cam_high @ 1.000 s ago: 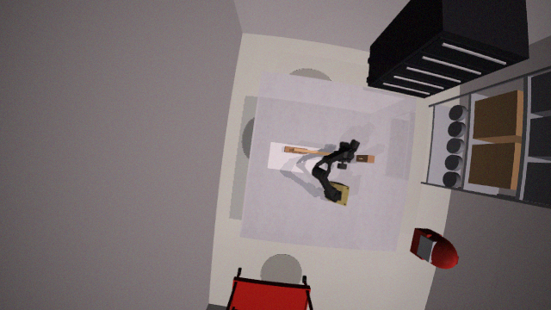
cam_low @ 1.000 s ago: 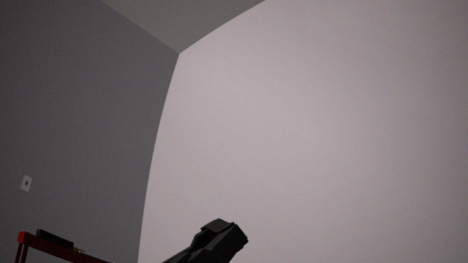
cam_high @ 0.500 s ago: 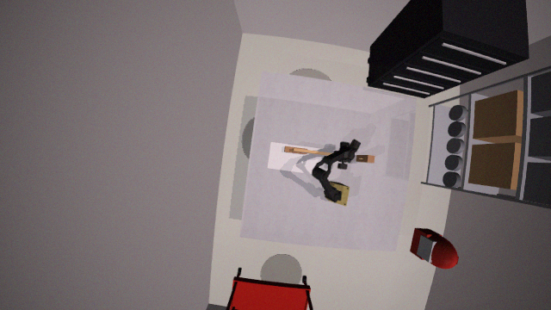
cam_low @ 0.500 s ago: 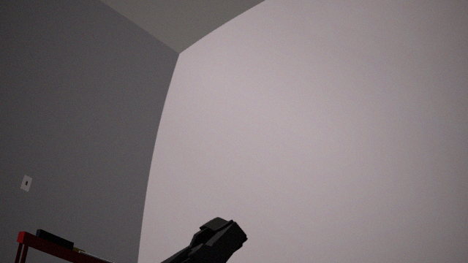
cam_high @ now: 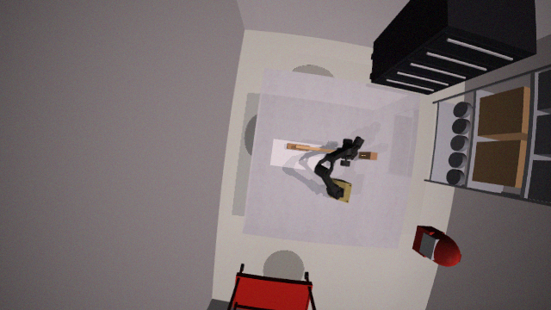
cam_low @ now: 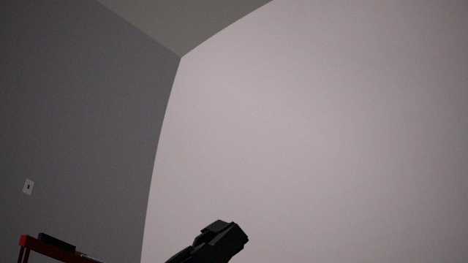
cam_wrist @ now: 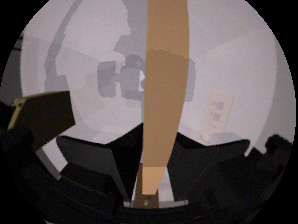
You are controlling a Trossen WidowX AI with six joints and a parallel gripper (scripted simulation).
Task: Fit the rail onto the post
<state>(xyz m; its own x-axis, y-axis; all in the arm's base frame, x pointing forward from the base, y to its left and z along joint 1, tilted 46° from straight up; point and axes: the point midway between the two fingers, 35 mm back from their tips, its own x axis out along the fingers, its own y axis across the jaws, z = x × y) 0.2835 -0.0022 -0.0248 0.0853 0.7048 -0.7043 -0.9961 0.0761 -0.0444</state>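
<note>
The long wooden rail (cam_high: 320, 149) (cam_wrist: 167, 90) runs from the low footboard block (cam_high: 290, 146) at the left to under the arm. My gripper (cam_wrist: 152, 126) is shut on the rail near its near end, one black finger on each side. In the top view the arm hides the fingers and that end. The short wooden post (cam_high: 373, 156) (cam_wrist: 152, 202) stands just right of the arm, and in the wrist view it shows beyond the rail's end. Its pegs are not clear, and I cannot tell whether the rail touches it. The bracket is too small to make out.
The arm's yellow base plate (cam_high: 346, 195) (cam_wrist: 50, 117) is below the rail in the top view. A white sheet (cam_high: 280, 158) lies under the footboard side. The exterior view shows only part of the black arm (cam_low: 223, 242) against the walls.
</note>
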